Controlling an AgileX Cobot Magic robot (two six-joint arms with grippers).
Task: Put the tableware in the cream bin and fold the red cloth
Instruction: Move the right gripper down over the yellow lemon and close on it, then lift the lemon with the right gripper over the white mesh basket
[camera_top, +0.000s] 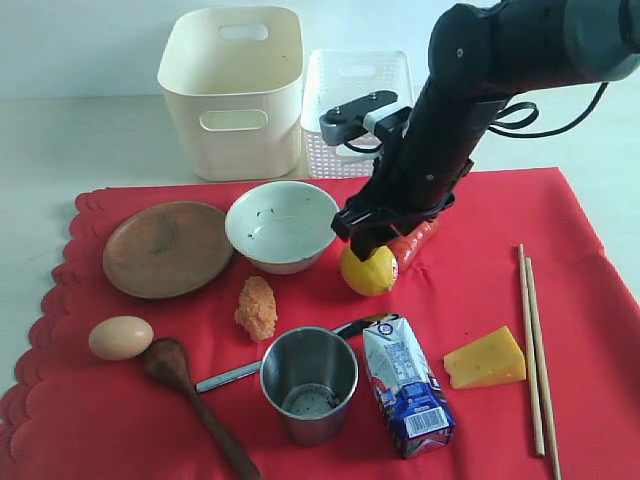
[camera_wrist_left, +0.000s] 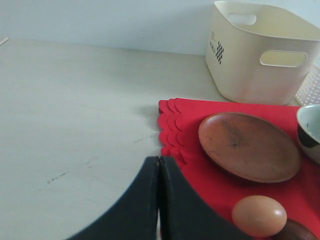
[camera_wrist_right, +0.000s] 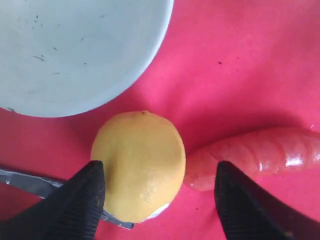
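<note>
My right gripper (camera_top: 372, 240) hangs low over the red cloth (camera_top: 590, 270), jaws apart and straddling the lemon (camera_wrist_right: 137, 165), with nothing clamped. One finger sits right at the lemon's side, the other above the tip of a red sausage just beside it. My left gripper (camera_wrist_left: 159, 162) has its fingers pressed together, empty, above the bare table (camera_wrist_left: 75, 125) just off the cloth's scalloped edge.

All the tableware is out on the cloth. The plate (camera_top: 167, 248) and bowl (camera_top: 282, 225) sit side by side at the back. The cup (camera_top: 308, 383) is in front, with the knife (camera_top: 235, 375) running behind it. The spoon (camera_top: 195, 395) is beside the egg (camera_top: 120, 337), and the chopsticks (camera_top: 535, 350) lie parallel on the right. The cream bin (camera_top: 235, 95) stands off the cloth behind the plate, next to a white basket (camera_top: 350, 100). The cloth lies spread flat.
</note>
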